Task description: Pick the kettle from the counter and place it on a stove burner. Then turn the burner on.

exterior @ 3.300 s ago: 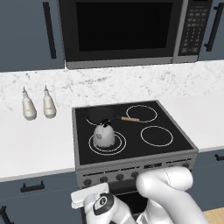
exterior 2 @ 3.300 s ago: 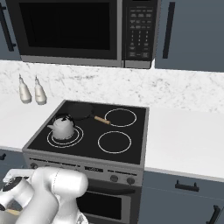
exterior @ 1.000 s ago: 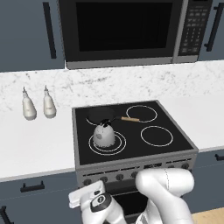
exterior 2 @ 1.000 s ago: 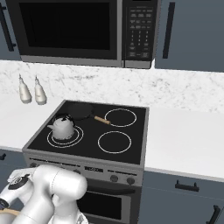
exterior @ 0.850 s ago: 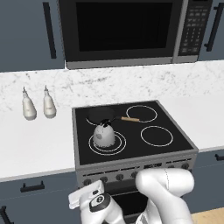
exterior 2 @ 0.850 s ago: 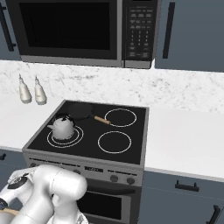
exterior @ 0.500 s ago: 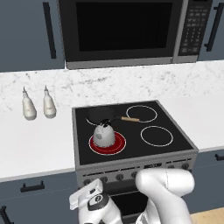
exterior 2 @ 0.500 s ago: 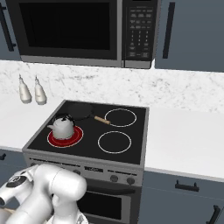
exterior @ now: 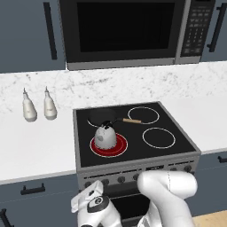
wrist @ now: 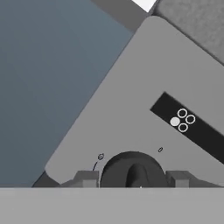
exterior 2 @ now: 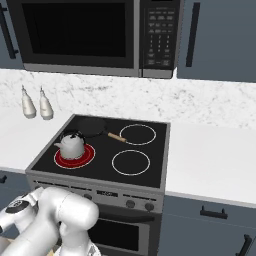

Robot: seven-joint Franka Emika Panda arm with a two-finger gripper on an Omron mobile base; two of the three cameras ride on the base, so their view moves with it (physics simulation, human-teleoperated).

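Gripper (wrist: 132,177) straddling stove knob (wrist: 132,169), arm folded low

Silvery-grey dome-shaped kettle (exterior: 106,136) with dark spots and black top handle, centre left of the left base view. Beneath it a glowing red burner circle (exterior: 119,146) on the black-glass cooktop (exterior: 133,134); other circles drawn in white. White marble-patterned wall (exterior: 35,146) speckled grey; dark blue-grey cabinet fronts (exterior: 31,195) below.
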